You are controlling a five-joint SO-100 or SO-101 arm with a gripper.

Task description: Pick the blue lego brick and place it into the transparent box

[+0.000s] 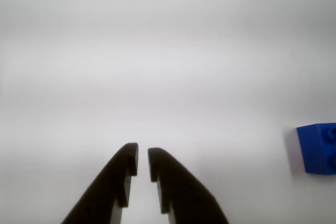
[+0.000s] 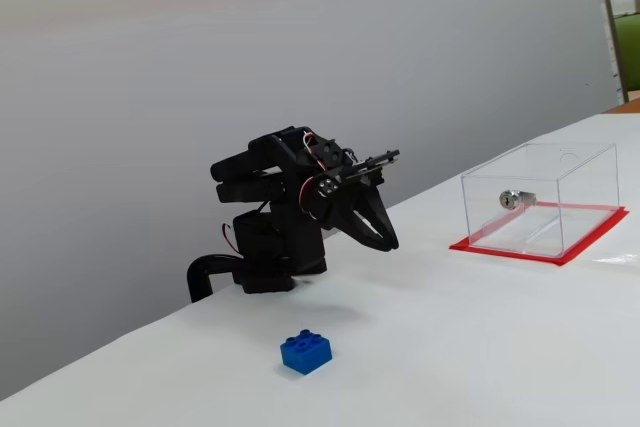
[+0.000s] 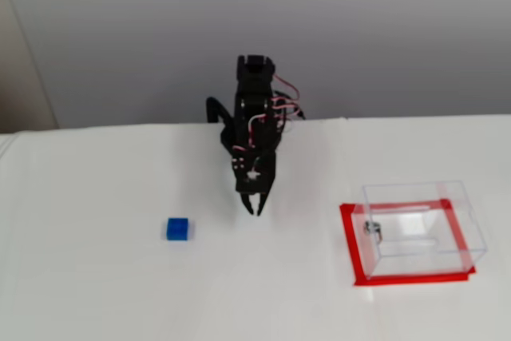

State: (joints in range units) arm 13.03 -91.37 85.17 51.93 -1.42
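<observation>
The white counter spreads wide under me and carries everything here. My black arm is folded up near the counter's back edge, in front of the pale wall. The transparent box stands within its red tape outline at the right in both fixed views, well apart from me; its small silver lock sits on one clear wall. My jaws point down toward the counter and hang above it, holding nothing. In the wrist view the two dark tips stand nearly together, with only a narrow slit of white counter showing between them. The blue lego brick lies on the counter by itself, studs up, at the left of me in the fixed view from above, on the opposite side from the box. In the wrist view the brick sits at the right edge, partly cut off, well clear of my tips.
</observation>
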